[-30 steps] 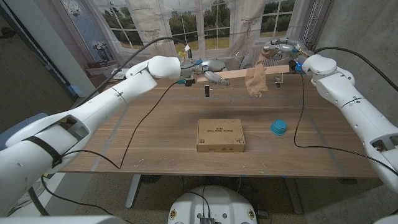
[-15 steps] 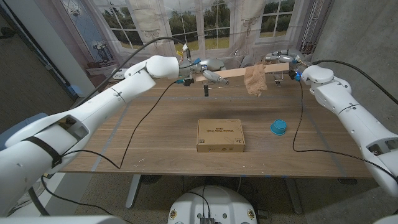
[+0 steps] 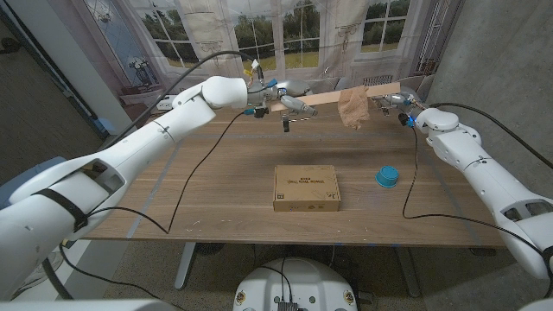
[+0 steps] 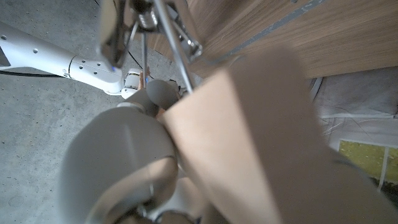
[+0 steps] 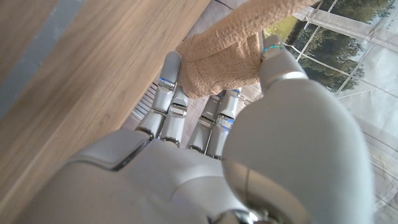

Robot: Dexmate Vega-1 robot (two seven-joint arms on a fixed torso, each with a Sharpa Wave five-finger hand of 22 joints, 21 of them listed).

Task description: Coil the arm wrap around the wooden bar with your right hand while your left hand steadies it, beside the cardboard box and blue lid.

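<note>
While closed, cardboard box [image 3: 307, 187] beside blue lid [image 3: 387, 177].

wooden bar [image 4: 261, 143] blurred – cut off

Tan arm wrap [image 3: 352, 107], blue lid [image 3: 387, 177], brown cardboard box [image 3: 306, 187].

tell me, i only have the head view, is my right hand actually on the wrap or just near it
Observer: The right wrist view shows the right hand with its fingers touching the tan arm wrap.
Operator: and the left, has it got the bar
Observer: In the left wrist view the left hand is closed around the end of the wooden bar.
Operator: is the wrap tight on the bar
Observer: Cannot tell; in the right wrist view it bunches loosely by the fingers.
</note>
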